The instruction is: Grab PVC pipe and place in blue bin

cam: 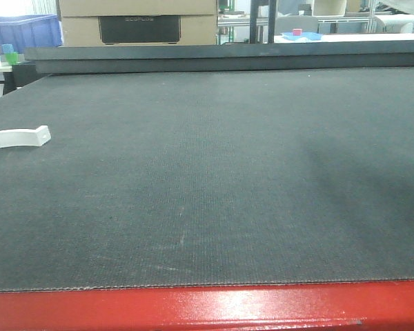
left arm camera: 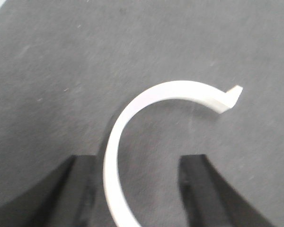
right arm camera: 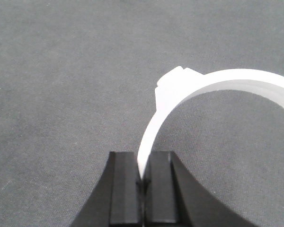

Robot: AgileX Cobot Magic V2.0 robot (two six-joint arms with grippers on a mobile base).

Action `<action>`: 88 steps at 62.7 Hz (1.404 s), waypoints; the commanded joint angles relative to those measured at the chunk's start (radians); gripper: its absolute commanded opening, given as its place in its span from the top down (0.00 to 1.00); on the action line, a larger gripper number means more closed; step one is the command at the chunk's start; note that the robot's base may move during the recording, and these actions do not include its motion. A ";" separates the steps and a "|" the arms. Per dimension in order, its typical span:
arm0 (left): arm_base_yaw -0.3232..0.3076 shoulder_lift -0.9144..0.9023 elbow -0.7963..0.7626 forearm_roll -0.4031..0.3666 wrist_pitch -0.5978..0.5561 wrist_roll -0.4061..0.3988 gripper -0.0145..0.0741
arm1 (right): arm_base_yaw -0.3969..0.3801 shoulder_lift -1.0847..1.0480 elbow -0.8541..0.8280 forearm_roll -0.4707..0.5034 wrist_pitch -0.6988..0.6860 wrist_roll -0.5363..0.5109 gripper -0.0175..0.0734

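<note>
A white curved PVC pipe piece [cam: 17,138] lies on the dark mat at the far left edge of the front view. In the left wrist view a white C-shaped PVC pipe piece [left arm camera: 156,94] lies flat on the mat. My left gripper [left arm camera: 137,189] is open, and the lower arc of that piece runs between its fingers, close to the left one. My right gripper [right arm camera: 142,182] is shut on the thin end of another white PVC ring piece [right arm camera: 227,80], which curves up and to the right above the mat. A blue bin [cam: 24,31] stands beyond the table's far left. Neither gripper shows in the front view.
The dark grey mat [cam: 214,179] covers the table, with a red front edge [cam: 207,310]. Cardboard boxes [cam: 138,21] stand behind the far edge. A small blue tray with a pink item [cam: 302,34] sits far back right.
</note>
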 commanded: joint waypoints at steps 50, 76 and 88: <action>0.004 0.069 -0.077 -0.029 0.089 -0.006 0.41 | 0.004 -0.011 -0.007 0.001 -0.011 -0.003 0.99; 0.004 0.095 -0.077 0.033 0.117 -0.006 0.41 | 0.004 -0.011 -0.007 0.001 -0.033 -0.003 0.99; 0.002 0.128 -0.077 0.033 0.124 -0.006 0.41 | 0.004 -0.011 -0.007 0.001 -0.038 -0.003 0.99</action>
